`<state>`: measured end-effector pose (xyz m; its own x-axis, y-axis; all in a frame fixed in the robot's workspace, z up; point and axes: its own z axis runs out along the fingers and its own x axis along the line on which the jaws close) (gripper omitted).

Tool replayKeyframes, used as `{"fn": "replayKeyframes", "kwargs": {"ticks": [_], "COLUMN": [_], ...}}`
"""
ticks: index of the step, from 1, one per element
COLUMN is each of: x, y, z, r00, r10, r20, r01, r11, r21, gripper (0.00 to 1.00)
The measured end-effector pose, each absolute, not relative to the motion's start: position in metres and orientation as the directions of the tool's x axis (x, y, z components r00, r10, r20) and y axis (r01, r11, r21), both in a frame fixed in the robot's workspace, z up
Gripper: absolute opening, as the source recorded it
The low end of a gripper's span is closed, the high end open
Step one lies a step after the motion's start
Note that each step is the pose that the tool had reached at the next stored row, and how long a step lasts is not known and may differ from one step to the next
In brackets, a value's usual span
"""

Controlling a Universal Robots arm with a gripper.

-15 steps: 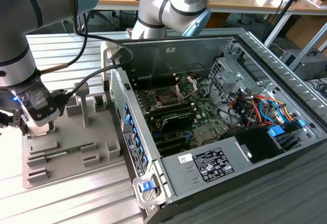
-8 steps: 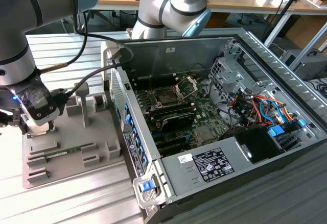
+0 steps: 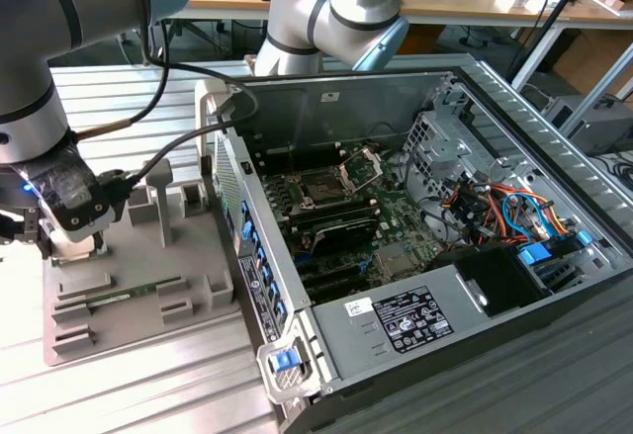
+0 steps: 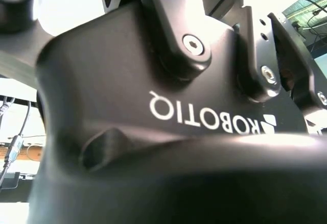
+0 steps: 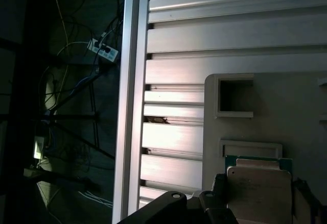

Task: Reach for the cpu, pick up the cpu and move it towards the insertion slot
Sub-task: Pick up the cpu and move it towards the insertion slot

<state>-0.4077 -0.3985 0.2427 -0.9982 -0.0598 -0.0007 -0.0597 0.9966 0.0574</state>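
The computer case (image 3: pixel 326 108) lies on its side with the cover off, so the board inside faces upward and can be reached from above. It rests on a slatted aluminium table (image 3: pixel 129 394).

The arm (image 3: pixel 336 9) comes in at the exterior view's left of the case. It bends downward there, which brings its wrist down outside the case.

A grey fixture tray (image 3: pixel 198 296) sits just beside the case on that same side. Its moulded recesses keep each part in a fixed pose for pickup.

The gripper (image 3: pixel 69 246) is lowered onto the end of the tray farthest from the case and points straight down. The jaws are closed on the cpu.

The insertion slot (image 3: pixel 322 190) is inside the case, near the middle of the board. Its silver frame is swung open toward the rear wall of the case, leaving the dark square socket exposed to take a part.

A memory stick (image 3: pixel 129 296) stands on its long edge in slotted holders of the tray, outside the case.

The cpu (image 5: pixel 258 193) is held between the gripper's fingers with its silvery top upward, outside the case and well apart from the slot. In the first wrist view it sits between the fingers, squared to them. By that judgement the pick is already done, and the move to the slot is not yet done.
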Motion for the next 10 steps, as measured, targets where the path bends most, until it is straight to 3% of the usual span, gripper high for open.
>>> {"fn": "replayKeyframes", "kwargs": {"ticks": [10], "x": [-0.4077], "y": [-0.3985], "z": [0.2465], "r00": [-0.998], "r10": [-0.06], "r20": [-0.001], "r01": [-0.06], "r11": [0.996], "r21": [0.064], "gripper": [0.55]}}
